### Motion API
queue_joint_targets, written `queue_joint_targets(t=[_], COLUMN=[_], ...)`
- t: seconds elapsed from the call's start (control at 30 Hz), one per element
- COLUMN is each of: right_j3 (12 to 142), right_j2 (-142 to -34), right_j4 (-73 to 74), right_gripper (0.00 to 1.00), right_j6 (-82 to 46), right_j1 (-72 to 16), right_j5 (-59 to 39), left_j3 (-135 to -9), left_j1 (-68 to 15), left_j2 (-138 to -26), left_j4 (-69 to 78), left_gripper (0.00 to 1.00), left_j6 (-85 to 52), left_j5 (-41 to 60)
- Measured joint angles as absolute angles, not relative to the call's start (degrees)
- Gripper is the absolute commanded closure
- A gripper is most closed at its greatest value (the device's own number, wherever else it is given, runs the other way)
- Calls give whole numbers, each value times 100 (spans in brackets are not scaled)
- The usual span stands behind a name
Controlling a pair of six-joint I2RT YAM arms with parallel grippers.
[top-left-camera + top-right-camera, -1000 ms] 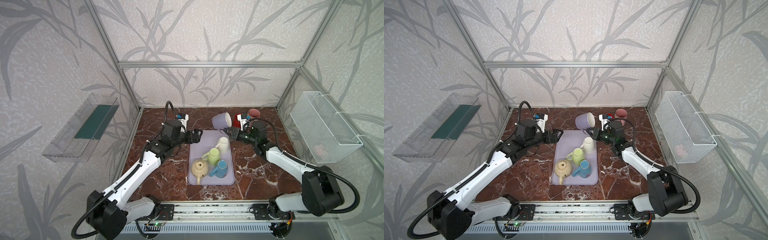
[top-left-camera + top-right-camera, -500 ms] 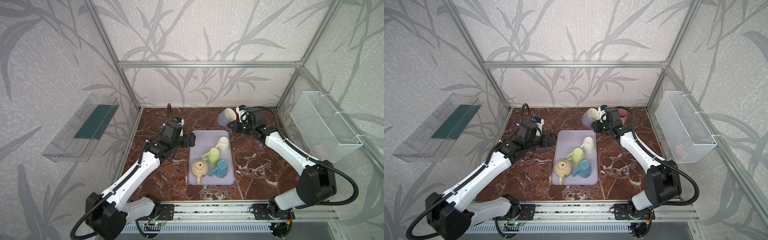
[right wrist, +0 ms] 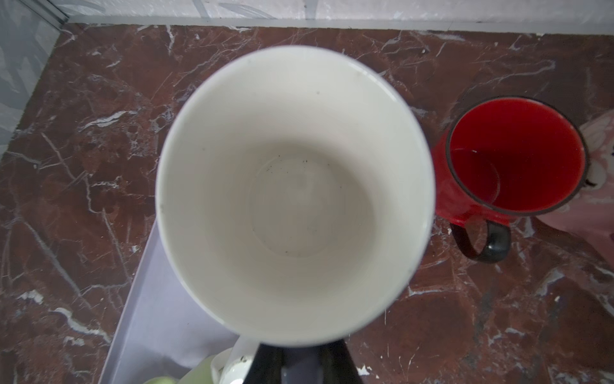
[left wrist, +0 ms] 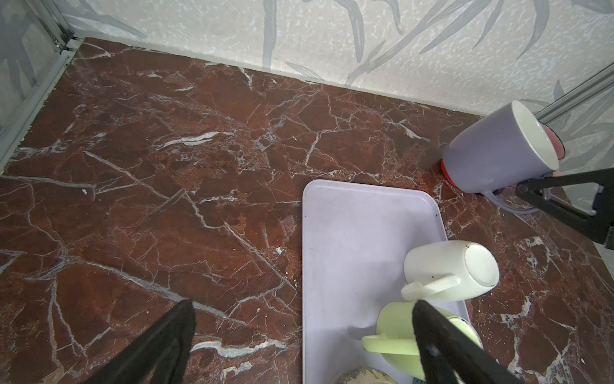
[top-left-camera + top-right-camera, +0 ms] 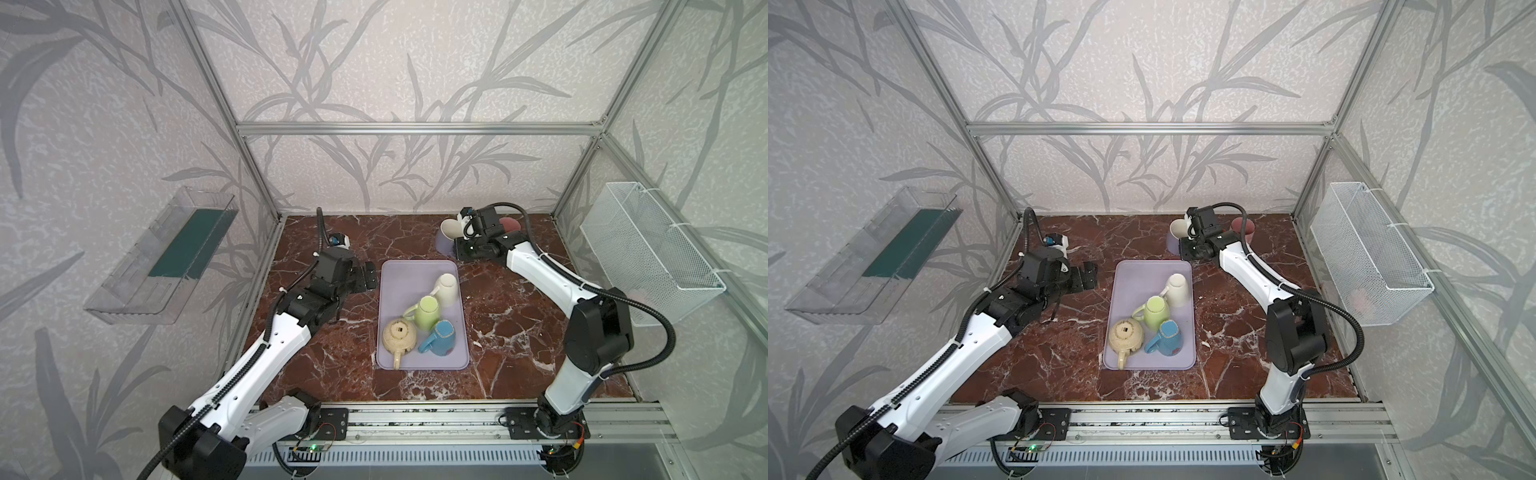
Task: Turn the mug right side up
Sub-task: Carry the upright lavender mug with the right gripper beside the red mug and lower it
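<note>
Lavender mug (image 5: 443, 246) is at 1 o'clock from the tray (image 5: 409, 270), just past its far corner over the marble table (image 5: 332, 374). The right gripper (image 4: 520, 193) is pinched tight on the mug's handle, fingers narrowed to a sliver. The mug's mouth faces up and its long axis is close to vertical with a slight lean. Whether its base rests on the table I cannot tell. Its white inside holds nothing but a few dark specks.

At the mug's 3 o'clock a red mug (image 3: 515, 156) stands upright and empty, with a pink cup (image 5: 510, 224) just beyond it.

The tray carries a cream mug (image 5: 446, 289), a green mug (image 5: 428, 311) and a blue mug (image 5: 441, 338), all standing upside down, and a teapot (image 5: 399, 336) at 7 o'clock.

The left gripper (image 5: 369, 279) hangs at the tray's 10 o'clock, its fingers spread wide and holding nothing.

At 3 o'clock a wire basket (image 5: 648, 249) hangs on the wall, and what it holds is too blurred to name. At 9 o'clock a clear bin (image 5: 137, 291) holds a green sheet (image 5: 187, 245).
</note>
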State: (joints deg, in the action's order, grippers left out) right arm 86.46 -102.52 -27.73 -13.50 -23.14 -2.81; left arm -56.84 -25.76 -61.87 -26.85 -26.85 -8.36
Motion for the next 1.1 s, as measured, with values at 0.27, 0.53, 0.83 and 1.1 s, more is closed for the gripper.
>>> queue_joint_targets(t=[0.27, 0.53, 0.83, 1.1], right_j3=[9225, 9867, 10151, 10156], right_j2=[-11037, -11692, -12134, -12418], right_j4=[-3015, -3242, -3326, -3374], right_gripper=[100, 100, 100, 100], right_j6=[-1238, -1212, -1192, -1192], right_j1=[-2342, -2342, -2338, -2294], right_j5=[290, 851, 1184, 1221], left_j3=[-5673, -5673, -5647, -5645], left_j1=[-2576, -2576, -2576, -2569], left_j2=[-6206, -6263, -6355, -6445], left_j4=[-2703, -2703, -2696, -2696], left_gripper=[1, 1, 1, 1], left_j6=[-2751, -2803, -2788, -2753], left_j5=[-1131, -1249, -1120, -1033])
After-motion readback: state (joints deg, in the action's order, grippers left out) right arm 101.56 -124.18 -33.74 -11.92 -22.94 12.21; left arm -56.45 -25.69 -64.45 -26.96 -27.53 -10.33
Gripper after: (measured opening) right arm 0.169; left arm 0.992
